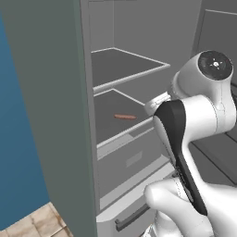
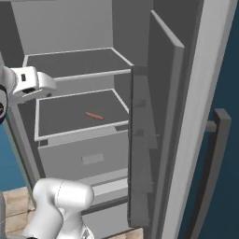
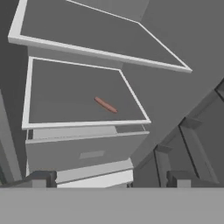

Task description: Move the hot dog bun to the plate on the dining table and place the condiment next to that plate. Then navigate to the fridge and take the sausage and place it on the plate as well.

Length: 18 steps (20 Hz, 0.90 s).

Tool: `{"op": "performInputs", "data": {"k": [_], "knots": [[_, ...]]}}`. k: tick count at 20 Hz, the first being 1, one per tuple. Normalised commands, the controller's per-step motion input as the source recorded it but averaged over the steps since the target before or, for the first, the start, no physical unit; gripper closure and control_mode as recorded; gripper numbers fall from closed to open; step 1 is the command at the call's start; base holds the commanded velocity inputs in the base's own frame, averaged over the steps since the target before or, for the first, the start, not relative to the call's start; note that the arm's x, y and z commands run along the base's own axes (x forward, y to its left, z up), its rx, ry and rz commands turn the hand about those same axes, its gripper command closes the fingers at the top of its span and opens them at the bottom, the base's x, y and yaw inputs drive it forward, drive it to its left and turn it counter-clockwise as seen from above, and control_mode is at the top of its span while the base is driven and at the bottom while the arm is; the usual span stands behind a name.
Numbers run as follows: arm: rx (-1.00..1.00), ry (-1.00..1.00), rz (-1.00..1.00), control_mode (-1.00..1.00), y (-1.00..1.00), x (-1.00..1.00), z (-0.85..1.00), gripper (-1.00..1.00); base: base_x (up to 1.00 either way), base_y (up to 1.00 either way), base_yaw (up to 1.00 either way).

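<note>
The fridge [image 2: 74, 28] stands open in front of me, grey inside. The sausage [image 1: 125, 116] [image 2: 94, 115] [image 3: 106, 105], a thin reddish-brown stick, lies alone near the middle of the lower shelf [image 3: 52, 94]. My gripper [image 3: 109, 179] is open, its two dark fingertips [image 3: 41, 178] set wide apart with nothing between them. It hovers outside the fridge, short of the shelf's front edge and above the drawers, and is apart from the sausage. My white hand [image 2: 29, 84] is in front of the fridge's opening. The bun, plate, condiment and dining table are out of view.
An upper shelf [image 1: 125, 65] sits above the sausage's shelf, with closed drawers [image 3: 83, 151] below it. The open fridge door [image 2: 196, 121] with its door bins [image 2: 140, 140] stands to the right. A blue wall [image 1: 18, 139] is on the left. Tiled floor [image 1: 37, 224] shows below.
</note>
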Motion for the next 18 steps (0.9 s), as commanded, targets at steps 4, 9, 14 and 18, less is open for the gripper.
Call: {"op": "performInputs", "data": {"k": [4, 9, 14, 18], "knots": [[0.0, 0.0, 0.0, 1.0, 0.0, 0.0, 0.0, -1.0, 0.25, -0.03, 0.0], [0.02, 0.02, 0.08, -1.0, -0.39, 0.12, -0.54, -1.0, 0.0, -0.03, 0.01], [0.02, 0.09, 0.11, -1.0, -0.45, 0.47, -0.75, -1.0, 0.0, 0.0, 0.0], [0.0, 0.01, 0.1, -1.0, -0.2, 0.38, -0.76, -1.0, 0.0, 0.0, 0.0]]}}
